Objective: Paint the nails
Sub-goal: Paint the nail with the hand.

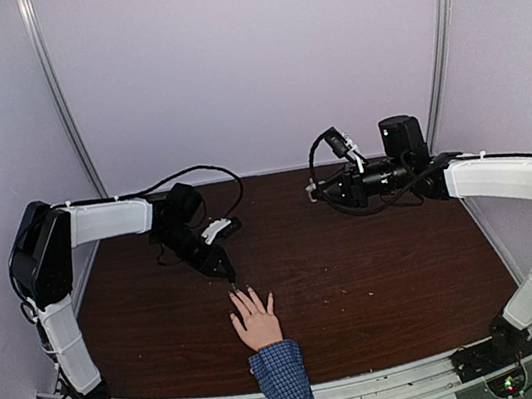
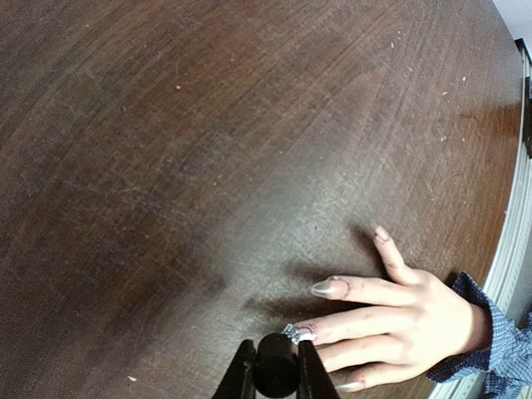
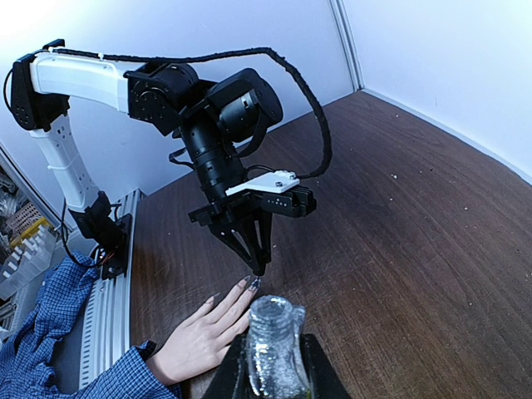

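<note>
Left wrist view: the left hand (image 2: 276, 364) is clamped on a black cylindrical brush cap (image 2: 276, 378) at low centre of frame. Its glitter-laden brush tip touches one of the long silvery nails (image 2: 330, 288) of a person's light-skinned, palm-down hand (image 2: 416, 320) with a blue checked cuff (image 2: 490, 349). The person's hand lies flat on the dark brown wooden table (image 2: 166, 166), at lower right of frame. In the right wrist view, the right hand (image 3: 273, 376) is closed around an open clear glass bottle (image 3: 273, 332) flecked with glitter, at bottom centre.

Risks, as judged: the brush sits at the nail's tip. Any sideways drift or extra downward push would likely smear polish onto skin or table, and a twitch of the person's fingers would do the same. The uncapped bottle could spill if tilted.

Orientation: in the top external view the fingers point toward the upper frame, slightly left, and the long axis runs from the cuff at bottom up to the fingertips. In the left wrist view they point left.
</note>
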You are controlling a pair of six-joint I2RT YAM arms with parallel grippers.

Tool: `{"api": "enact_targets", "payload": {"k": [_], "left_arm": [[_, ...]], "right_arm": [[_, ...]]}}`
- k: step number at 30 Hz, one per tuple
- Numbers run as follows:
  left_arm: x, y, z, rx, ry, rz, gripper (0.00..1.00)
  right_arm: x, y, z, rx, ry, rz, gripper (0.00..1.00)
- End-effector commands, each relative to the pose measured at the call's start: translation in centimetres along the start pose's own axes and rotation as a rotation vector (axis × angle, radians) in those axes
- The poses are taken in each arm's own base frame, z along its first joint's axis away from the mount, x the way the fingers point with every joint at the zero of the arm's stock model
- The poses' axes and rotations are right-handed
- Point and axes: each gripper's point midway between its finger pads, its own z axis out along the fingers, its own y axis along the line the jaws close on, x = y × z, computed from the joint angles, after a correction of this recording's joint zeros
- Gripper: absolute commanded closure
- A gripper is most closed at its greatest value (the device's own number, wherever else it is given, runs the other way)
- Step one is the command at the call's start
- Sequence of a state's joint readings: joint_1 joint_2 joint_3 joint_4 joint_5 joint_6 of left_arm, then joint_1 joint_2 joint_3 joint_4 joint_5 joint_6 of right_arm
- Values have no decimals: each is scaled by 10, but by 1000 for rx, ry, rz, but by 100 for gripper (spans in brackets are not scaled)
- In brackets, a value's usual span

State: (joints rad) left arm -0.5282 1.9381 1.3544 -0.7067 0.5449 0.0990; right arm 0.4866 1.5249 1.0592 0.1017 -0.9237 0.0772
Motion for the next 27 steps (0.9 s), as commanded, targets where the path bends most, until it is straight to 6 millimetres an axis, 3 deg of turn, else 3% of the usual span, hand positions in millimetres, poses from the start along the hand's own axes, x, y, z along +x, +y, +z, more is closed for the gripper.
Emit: {"api": "enact_targets", "payload": {"k": [1, 13, 21, 27], "left_arm": [[-8, 7, -4, -22, -22, -8, 100], [-16, 9, -22, -49, -66, 12, 100], [-22, -16, -35, 36, -151, 100, 100], [-17, -16, -29, 42, -128, 98, 100]], "right_arm": [[-2, 1, -1, -12, -13, -10, 100], [-2, 1, -1, -14, -14, -10, 100], [-3, 2, -2, -16, -16, -11, 100], [-4, 3, -2, -18, -18, -11, 100]]}}
